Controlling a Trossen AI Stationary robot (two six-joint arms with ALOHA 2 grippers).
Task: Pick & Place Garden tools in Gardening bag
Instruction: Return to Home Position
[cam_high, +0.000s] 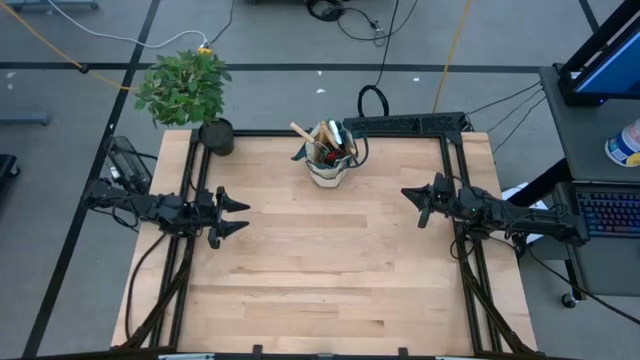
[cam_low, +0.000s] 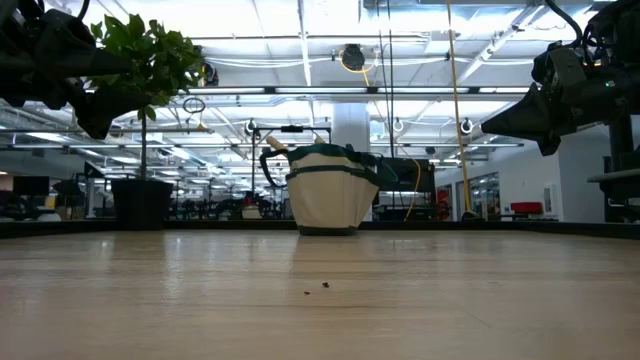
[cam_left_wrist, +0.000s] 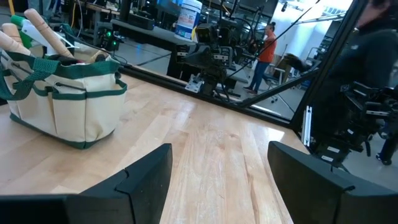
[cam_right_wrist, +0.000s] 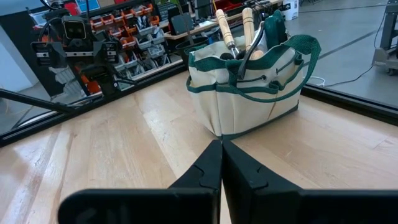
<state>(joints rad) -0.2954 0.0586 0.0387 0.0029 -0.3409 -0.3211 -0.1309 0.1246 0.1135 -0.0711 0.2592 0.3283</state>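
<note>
High view, gardening bag: the gardening bag (cam_high: 330, 165) stands upright at the far middle of the surface (cam_high: 320, 280), its mouth facing up.
High view, garden tools: the garden tools (cam_high: 325, 140) stick up out of the bag's mouth, and one pale wood handle leans out toward the plant side.
High view, potted plant: the potted plant (cam_high: 186, 88) stands well to the left of the bag, apart from it.
High view, left end effector: the left end effector (cam_high: 243, 217) is nearer than the bag and well off to its left, over bare wood. It is released and holds nothing.
High view, right end effector: the right end effector (cam_high: 415, 198) is nearer than the bag and off to its right, apart from it.
Low view, bag: the bag sits on the surface at mid picture with its black loop handle up. The plant's pot is to its left.
Low view, arms: both arms hang high, one on either side of the bag, well clear of it and of the surface.
Left wrist view, end effector: its two fingers (cam_left_wrist: 143, 180) stand wide apart with only bare wood between them. The bag, with wood handles poking out, lies ahead and to one side.
Left wrist view, room: a person (cam_left_wrist: 268, 43) in an orange top stands beyond the surface.
Right wrist view, end effector: it is clenched, fingertips meeting with nothing between them, and points at the bag just ahead.
Right wrist view, tools: two wood handles and dark grips rise from the bag's mouth.
</note>
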